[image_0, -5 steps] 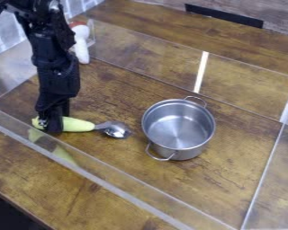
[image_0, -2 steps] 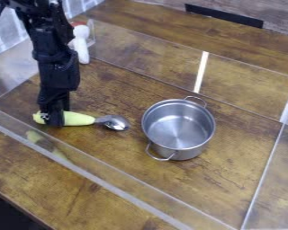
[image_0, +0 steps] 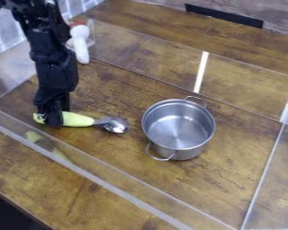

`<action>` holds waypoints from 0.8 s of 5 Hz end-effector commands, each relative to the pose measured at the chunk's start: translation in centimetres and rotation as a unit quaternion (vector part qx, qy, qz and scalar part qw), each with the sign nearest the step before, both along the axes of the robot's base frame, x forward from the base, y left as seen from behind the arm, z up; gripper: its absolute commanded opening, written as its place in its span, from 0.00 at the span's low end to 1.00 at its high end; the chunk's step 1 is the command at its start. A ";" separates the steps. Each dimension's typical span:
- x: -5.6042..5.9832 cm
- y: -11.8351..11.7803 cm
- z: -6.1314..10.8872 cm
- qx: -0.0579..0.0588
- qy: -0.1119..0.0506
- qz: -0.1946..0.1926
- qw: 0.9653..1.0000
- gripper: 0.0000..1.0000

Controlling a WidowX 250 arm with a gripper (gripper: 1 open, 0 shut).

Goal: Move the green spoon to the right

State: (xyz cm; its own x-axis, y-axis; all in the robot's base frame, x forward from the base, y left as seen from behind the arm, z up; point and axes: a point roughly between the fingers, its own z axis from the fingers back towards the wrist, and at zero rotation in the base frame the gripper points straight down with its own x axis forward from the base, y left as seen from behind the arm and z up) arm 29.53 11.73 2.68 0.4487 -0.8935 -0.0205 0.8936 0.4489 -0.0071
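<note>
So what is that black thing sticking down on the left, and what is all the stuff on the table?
The black thing is a robot arm. At its bottom is a gripper, like two fingers for pinching. The picture is taken by one camera looking down at the table from the front and above. On the wooden table, inside low see-through walls, lies a green spoon with a shiny metal bowl. The gripper is down on the end of the spoon's green handle and seems to be pinching it. To the right stands a steel pot, which looks empty. Behind the arm there is a white-and-red thing; I cannot tell what it is.
</note>
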 end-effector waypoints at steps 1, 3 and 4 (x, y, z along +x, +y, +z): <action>-0.3 0.3 1.7 0.005 -0.021 -0.003 1.000 0.00; -0.4 -1.7 3.9 0.012 -0.033 -0.039 0.999 0.00; -0.5 -3.0 6.2 0.021 -0.048 -0.049 0.997 0.00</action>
State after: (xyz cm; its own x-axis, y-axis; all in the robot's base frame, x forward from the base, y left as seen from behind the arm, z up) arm 28.44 8.80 7.18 0.3691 -0.9292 -0.0184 0.9288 0.3682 0.0418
